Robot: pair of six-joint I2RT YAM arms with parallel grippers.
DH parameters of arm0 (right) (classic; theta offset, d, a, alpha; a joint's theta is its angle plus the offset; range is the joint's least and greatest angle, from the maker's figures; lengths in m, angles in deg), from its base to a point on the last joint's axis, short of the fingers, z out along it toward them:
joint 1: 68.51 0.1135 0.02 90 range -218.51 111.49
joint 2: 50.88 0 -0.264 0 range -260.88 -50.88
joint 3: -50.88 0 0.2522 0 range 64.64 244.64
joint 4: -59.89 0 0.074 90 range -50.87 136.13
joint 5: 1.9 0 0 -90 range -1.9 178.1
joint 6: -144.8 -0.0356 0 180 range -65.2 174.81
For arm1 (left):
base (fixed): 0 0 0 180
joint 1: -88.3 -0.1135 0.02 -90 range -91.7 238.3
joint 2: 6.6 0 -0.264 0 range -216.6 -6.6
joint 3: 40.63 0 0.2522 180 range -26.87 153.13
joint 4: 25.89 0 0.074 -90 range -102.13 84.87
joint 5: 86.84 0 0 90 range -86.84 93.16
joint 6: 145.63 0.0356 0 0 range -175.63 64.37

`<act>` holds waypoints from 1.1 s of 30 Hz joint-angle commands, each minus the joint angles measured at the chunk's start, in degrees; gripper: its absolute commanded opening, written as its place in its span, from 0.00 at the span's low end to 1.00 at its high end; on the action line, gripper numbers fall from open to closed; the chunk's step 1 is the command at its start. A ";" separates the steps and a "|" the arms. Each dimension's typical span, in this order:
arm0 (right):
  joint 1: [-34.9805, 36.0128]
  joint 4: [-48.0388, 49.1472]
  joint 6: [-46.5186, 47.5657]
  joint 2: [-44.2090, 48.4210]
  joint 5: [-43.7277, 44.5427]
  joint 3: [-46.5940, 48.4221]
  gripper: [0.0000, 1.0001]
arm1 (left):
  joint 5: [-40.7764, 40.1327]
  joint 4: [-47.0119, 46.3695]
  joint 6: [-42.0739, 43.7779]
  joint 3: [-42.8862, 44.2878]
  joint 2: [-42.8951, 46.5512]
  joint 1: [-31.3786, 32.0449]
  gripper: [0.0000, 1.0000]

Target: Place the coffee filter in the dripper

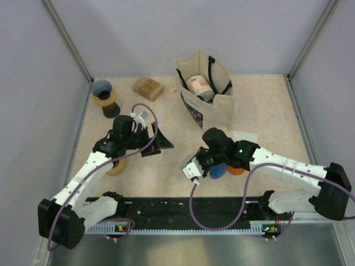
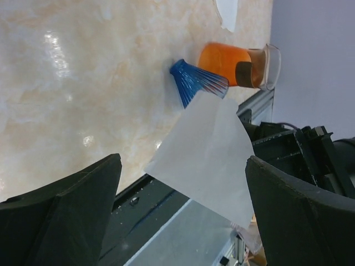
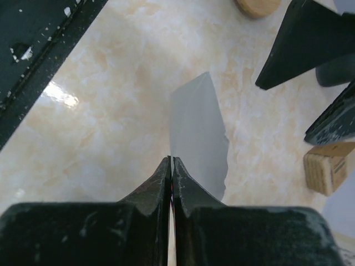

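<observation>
Right end effector (image 3: 172, 169) pinching coffee filter (image 3: 197, 128). Filter's long axis points at left end effector (image 2: 184, 160), jaws spread, nearest taker.

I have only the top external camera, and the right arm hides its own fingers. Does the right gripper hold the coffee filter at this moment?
Observer: Yes. In the right wrist view the right gripper is shut on the coffee filter, pinching one edge.
Operator: Under that arm I see something blue. What is it?
Observer: The left wrist view shows the dripper, a blue ribbed cone, beside an orange vessel. The filter is not in it.
Operator: And the other arm, is it free?
Observer: Yes, the left gripper is wide open with nothing in its grasp.
</observation>
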 commanded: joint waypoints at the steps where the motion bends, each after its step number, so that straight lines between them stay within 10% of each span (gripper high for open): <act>1: 0.69 -13.99 15.41 -6.00 -2.07 10.27 0.00 | 10.07 -0.77 4.48 4.83 -1.90 0.88 0.99; 33: 0.69 -18.93 17.45 -11.91 -1.98 15.04 0.00 | -10.92 11.88 14.16 14.59 -17.10 19.78 0.93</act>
